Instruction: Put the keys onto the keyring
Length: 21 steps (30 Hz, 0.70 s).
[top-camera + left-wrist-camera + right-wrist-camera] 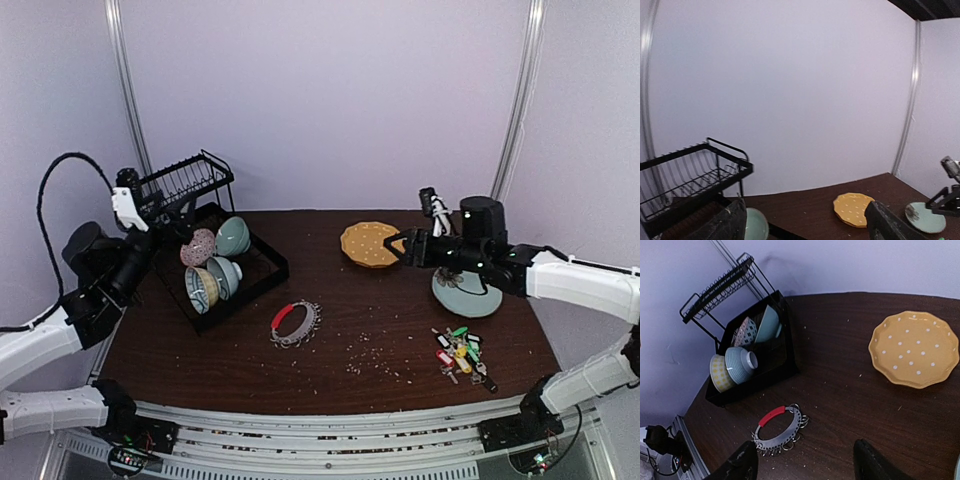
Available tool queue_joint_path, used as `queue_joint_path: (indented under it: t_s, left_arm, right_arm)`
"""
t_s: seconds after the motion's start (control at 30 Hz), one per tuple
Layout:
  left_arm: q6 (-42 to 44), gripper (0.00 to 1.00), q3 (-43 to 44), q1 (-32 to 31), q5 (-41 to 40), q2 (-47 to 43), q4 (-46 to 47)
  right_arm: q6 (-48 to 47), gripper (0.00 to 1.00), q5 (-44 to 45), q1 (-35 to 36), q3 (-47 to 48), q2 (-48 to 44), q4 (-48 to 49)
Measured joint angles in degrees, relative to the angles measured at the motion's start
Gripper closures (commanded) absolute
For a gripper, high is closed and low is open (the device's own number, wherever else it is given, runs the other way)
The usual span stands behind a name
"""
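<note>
Both sets of jaws stand wide apart and hold nothing. The right gripper [804,452] hangs high, beyond and to the right of the keyring [777,430]. The left gripper [805,222] is up by the dish rack [200,235], well to the keyring's left. The keys [460,355] lie in a tangled bunch on the table [340,300], well right of the keyring and a touch nearer the arms.

Trouble ahead, I'd say: that bunch is small and flat, so a pinch could lift several keys at once or scatter them. And the light keyring could skid if nothing pins it.

Only the top view shows the keys; neither wrist camera has them. The right wrist view gives the keyring's red arc and silver loops crisply. The left wrist view, aimed at the wall, misses the keyring altogether.
</note>
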Motion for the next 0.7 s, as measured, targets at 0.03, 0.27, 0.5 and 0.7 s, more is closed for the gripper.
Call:
queue_joint_path:
  t_s: [0.03, 0.27, 0.5, 0.7]
  left_arm:
    - [-0.3, 0.15, 2.4, -2.5, 1.1, 2.1, -2.1]
    - [-7.0, 0.15, 7.8, -8.6, 10.4, 16.8, -13.7]
    - [-11.8, 0.12, 5.9, -8.6, 13.6, 17.9, -14.8]
    - [-12.3, 0.10, 5.6, -8.6, 13.6, 18.3, -14.8]
  right_arm:
    - [-0.2, 0.35, 1.5, 2.2, 1.6, 2.2, -1.6]
    - [-5.8, 0.46, 8.8, 12.7, 27.5, 30.7, -15.7]
    - [-11.8, 0.49, 15.2, 17.7, 45.8, 50.5, -25.2]
    - [-15.0, 0.48, 17.2, 19.3, 53.4, 58.0, -28.4]
